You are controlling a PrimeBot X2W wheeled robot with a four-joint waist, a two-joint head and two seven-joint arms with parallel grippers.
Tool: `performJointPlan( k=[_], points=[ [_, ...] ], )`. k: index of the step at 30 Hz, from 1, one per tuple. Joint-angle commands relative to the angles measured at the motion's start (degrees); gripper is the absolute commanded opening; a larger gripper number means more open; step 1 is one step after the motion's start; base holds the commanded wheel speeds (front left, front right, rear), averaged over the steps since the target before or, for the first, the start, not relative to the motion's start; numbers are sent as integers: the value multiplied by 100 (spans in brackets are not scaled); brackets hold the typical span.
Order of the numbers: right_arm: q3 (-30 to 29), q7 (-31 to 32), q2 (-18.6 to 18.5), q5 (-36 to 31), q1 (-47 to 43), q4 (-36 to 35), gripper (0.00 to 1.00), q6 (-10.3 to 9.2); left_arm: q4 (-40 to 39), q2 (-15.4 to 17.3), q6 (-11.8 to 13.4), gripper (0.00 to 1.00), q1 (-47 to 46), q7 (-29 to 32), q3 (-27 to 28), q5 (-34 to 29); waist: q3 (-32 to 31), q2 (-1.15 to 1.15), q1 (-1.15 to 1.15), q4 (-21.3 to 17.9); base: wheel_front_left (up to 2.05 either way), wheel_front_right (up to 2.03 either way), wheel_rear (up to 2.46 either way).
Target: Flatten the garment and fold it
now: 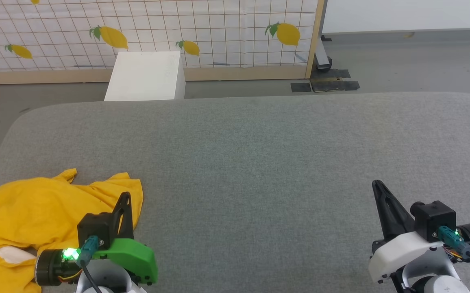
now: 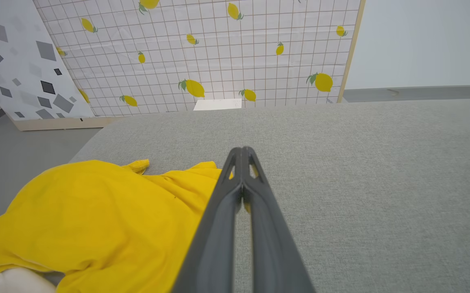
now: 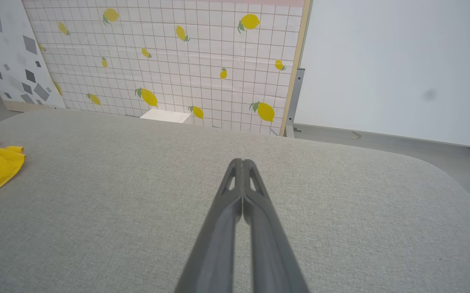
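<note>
The garment [image 1: 35,207] is shown crumpled at the near-left corner of the bench [image 1: 259,162], its edge under the left hand [image 1: 125,197]. This and the right hand [image 1: 377,185] are pressed together, empty. Two outer edges are best pinched and drawn apart toward the centre.

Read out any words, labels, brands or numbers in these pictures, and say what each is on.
No readable text anywhere.
The garment shows no print, the lemon-patterned screen carries lemons and grid lines but no words, and the white box bears nothing legible.
</note>
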State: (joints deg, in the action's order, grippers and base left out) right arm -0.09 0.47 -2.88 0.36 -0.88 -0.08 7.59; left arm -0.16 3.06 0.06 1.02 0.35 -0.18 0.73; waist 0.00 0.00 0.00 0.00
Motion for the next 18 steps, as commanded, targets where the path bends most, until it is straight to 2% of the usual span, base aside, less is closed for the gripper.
performJointPlan(
  k=[1, 18],
  points=[
    [9, -47, 1, -36, 88, 8, 0, -10, 16, -18, -6, 0, -102, -35, 18, -73, 0, 0, 0, 0, 0, 0, 0],
    [9, -47, 1, -36, 88, 8, 0, -10, 16, -18, -6, 0, -102, -35, 18, -73, 0, 0, 0, 0, 0, 0, 0]
  ],
)
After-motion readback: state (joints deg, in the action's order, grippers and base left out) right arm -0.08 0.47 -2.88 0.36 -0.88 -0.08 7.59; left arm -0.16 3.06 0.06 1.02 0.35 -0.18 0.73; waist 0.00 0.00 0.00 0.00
